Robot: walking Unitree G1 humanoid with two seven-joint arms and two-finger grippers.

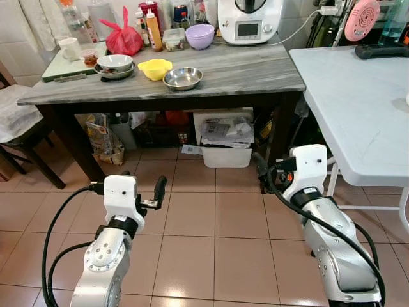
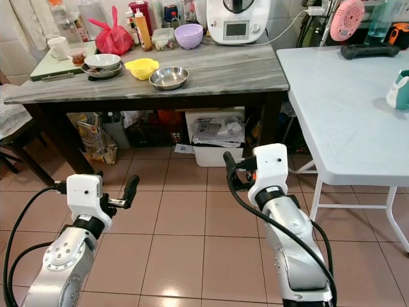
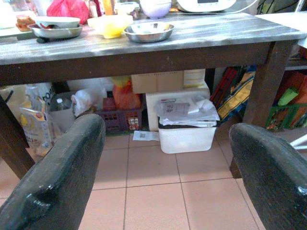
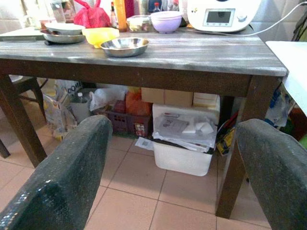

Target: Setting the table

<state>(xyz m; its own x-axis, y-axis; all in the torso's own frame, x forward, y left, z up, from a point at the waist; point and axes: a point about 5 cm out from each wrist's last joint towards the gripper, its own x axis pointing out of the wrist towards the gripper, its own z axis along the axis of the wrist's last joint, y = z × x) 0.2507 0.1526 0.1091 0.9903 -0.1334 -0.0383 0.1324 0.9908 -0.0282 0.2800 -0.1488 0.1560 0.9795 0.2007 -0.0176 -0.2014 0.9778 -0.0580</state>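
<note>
Both hands, left hand (image 1: 142,189) and right hand (image 1: 268,171), hang open over the floor, short of the steel bowl (image 1: 183,78) near the bench's (image 1: 255,73) front edge, where a clumsy reach might knock it off.

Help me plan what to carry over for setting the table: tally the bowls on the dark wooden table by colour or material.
Steel bowls: 2, one alone near the front and one stacked at the left
Yellow bowl: 1
Purple bowl: 1
White bowl: 1
Total: 5
</note>
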